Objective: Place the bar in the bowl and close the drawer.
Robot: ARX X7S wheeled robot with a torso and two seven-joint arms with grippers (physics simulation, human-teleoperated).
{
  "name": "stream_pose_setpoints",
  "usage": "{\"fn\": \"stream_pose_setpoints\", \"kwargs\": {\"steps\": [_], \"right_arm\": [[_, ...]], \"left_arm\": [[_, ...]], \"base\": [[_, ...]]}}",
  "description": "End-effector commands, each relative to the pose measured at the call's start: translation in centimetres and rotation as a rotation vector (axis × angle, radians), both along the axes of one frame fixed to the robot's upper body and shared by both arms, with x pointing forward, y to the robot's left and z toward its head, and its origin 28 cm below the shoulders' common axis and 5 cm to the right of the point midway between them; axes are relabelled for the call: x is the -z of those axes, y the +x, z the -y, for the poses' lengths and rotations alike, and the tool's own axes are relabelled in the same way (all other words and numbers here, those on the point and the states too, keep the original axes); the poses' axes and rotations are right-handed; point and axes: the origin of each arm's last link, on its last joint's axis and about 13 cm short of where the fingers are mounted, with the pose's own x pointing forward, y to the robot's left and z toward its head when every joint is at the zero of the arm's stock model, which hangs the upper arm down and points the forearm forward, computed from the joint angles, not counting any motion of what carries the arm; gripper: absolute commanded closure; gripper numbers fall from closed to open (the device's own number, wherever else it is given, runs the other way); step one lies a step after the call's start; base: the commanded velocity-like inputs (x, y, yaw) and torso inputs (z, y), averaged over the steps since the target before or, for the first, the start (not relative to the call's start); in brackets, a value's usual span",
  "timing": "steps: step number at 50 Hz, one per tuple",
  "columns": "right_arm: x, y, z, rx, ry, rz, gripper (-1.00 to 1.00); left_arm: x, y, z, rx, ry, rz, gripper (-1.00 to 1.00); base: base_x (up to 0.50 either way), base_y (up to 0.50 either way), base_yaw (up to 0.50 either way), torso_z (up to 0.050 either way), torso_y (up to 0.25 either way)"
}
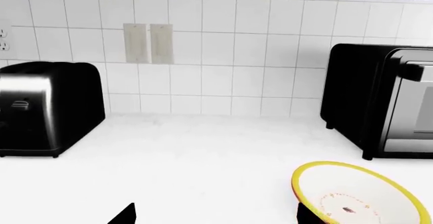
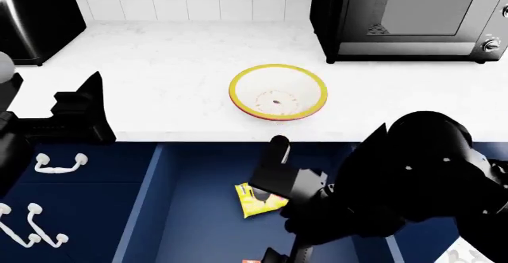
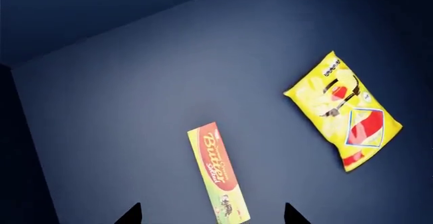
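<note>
In the left wrist view, the shallow white bowl with a yellow rim (image 1: pixel 358 196) sits on the white countertop (image 1: pixel 203 158), and your left gripper (image 1: pixel 216 215) shows parted, empty tips. In the head view, your right gripper (image 2: pixel 274 215) hangs over the open navy drawer (image 2: pixel 198 215). In the right wrist view its fingers stand apart, empty, over the red and pale yellow butter bar (image 3: pixel 218 171), beside a yellow snack packet (image 3: pixel 343 111); the bar looks light and rigid, so grip across its narrow sides.

Glossy bowl (image 2: pixel 278 93), matt drawer (image 3: pixel 135 107), printed bar (image 3: pixel 218 171).
</note>
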Motion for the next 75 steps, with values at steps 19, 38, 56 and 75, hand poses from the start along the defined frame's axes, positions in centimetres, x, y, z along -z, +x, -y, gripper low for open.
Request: {"fn": "stream_pose_setpoints", "kwargs": {"steps": [19, 38, 56, 75], "right_arm": [[2.9, 2.3, -1.1, -0.012, -0.067, 0.013, -1.0], [4.8, 2.6, -1.6, -0.028, -0.088, -0.022, -1.0], [7.1, 3.1, -2.0, -0.024, -0.113, -0.055, -1.0], [9.0, 3.3, -2.9, -0.033, -0.139, -0.076, -1.0]], "left_arm": [[0.3, 0.3, -0.1, -0.007, -0.002, -0.012, -1.0], [0.4, 0.2, -0.2, -0.01, -0.005, -0.014, -1.0], [0.7, 0.4, -0.3, -0.009, -0.011, -0.022, -1.0], [0.9, 0.4, -0.6, -0.015, -0.019, -0.027, -1.0]], "base": [[0.0, 0.0, 0.0, 0.0, 0.0], [0.0, 0.0, 0.0, 0.0, 0.0], [0.0, 0.0, 0.0, 0.0, 0.0], [0.0, 0.0, 0.0, 0.0, 0.0]]}}
